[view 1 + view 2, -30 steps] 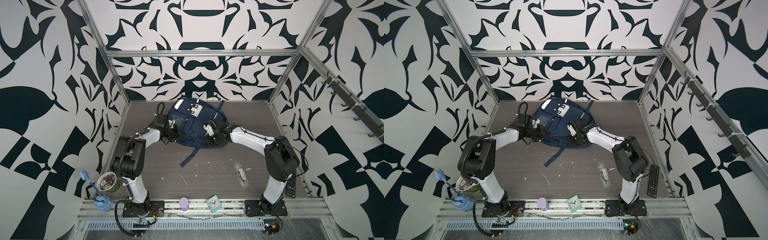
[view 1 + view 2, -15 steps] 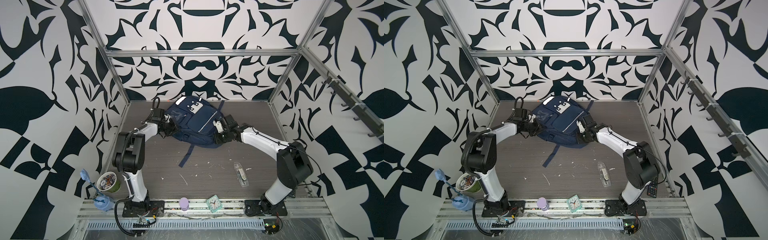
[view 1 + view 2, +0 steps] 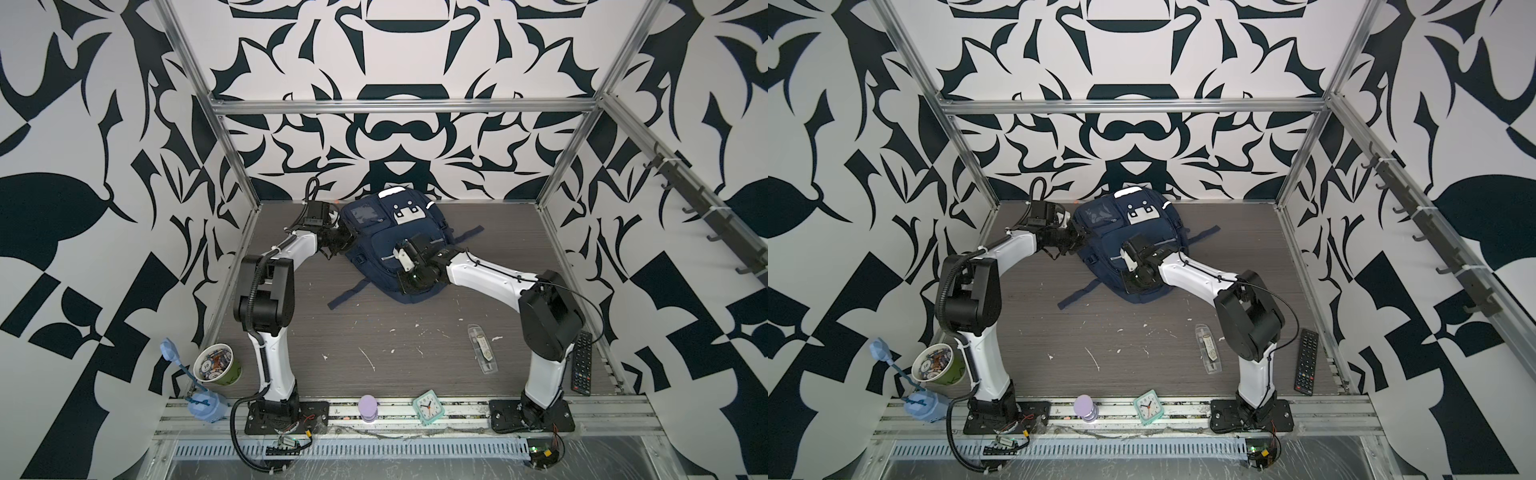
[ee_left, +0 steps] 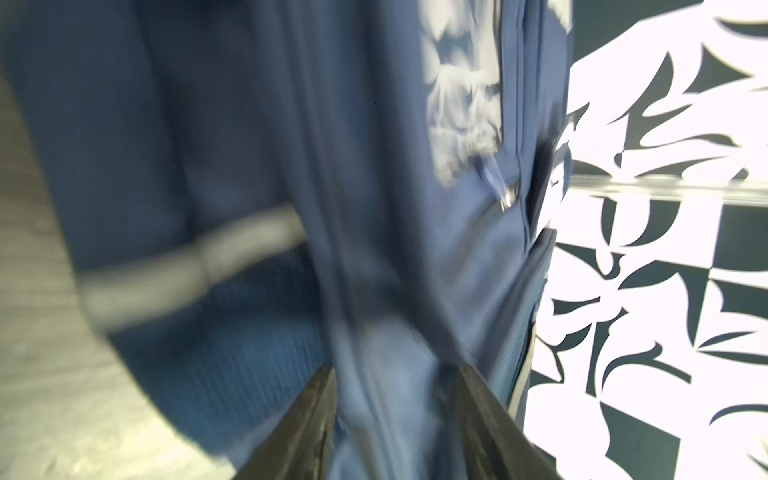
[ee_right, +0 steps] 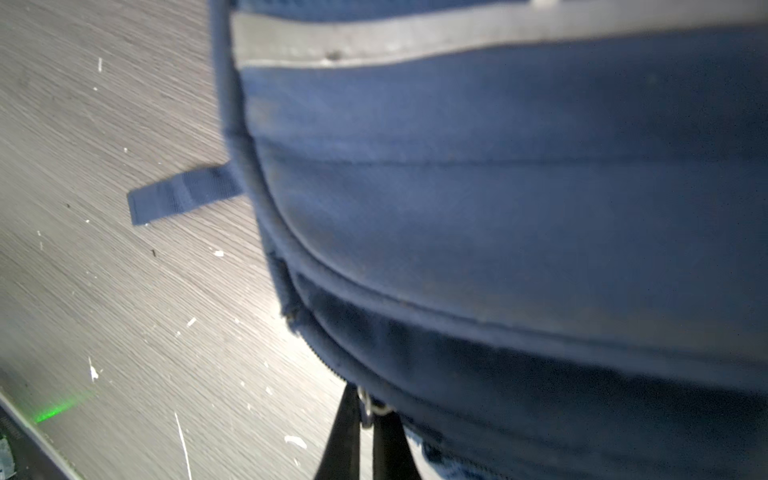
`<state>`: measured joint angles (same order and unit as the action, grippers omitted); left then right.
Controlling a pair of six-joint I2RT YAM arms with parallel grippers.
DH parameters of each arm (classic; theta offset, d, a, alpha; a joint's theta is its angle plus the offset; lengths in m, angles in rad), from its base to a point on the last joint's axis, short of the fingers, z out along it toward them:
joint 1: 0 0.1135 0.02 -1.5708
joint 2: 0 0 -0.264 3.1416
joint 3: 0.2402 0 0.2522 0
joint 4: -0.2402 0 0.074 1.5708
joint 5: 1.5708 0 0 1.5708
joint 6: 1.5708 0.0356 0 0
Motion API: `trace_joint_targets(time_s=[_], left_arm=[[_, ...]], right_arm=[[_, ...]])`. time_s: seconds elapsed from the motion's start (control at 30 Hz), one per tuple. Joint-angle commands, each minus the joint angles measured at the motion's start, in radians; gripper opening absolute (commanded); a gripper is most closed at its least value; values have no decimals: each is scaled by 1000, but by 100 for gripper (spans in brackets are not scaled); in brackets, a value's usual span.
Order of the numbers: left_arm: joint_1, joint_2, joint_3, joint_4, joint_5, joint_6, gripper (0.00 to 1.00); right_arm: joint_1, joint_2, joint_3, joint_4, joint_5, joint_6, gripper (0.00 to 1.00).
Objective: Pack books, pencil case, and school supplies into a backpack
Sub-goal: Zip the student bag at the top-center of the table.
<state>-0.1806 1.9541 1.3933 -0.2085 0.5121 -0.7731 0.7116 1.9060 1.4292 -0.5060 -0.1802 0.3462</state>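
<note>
The backpack (image 3: 386, 232) lies at the far middle of the bench (image 3: 374, 328). It looks soft and floppy, so I would hold it at the zip pull (image 5: 374, 408), which the right fingers (image 5: 340, 440) are pinching. The left fingers (image 4: 299, 428) stand spread around a fold on its left side.

A: What can't you make out around the backpack (image 3: 374, 237)?
B: The left wrist view is smeared, and the left gripper (image 4: 395, 370) is cropped at the frame edge.
A: And the right gripper (image 5: 368, 401)?
B: Its 2 fingers are cropped too. The ring (image 5: 372, 407) at the backpack's seam is clear enough to tell that it's pinched.
</note>
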Motion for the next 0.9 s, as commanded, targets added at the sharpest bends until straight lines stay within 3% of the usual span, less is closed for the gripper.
trace_joint_targets(time_s=[0.0, 0.3, 0.63, 0.87], left_arm=[[-20, -107, -84, -36, -3, 39, 52], [-78, -261, -302, -24, -6, 44, 52], [-125, -210, -323, 55, -9, 3, 50], [-125, -186, -301, 55, -11, 6, 27]], right_arm=[[15, 7, 74, 1, -42, 23, 0], [55, 93, 208, -13, -76, 30, 0], [81, 127, 286, -36, -101, 38, 0], [86, 88, 249, -40, -84, 27, 0]])
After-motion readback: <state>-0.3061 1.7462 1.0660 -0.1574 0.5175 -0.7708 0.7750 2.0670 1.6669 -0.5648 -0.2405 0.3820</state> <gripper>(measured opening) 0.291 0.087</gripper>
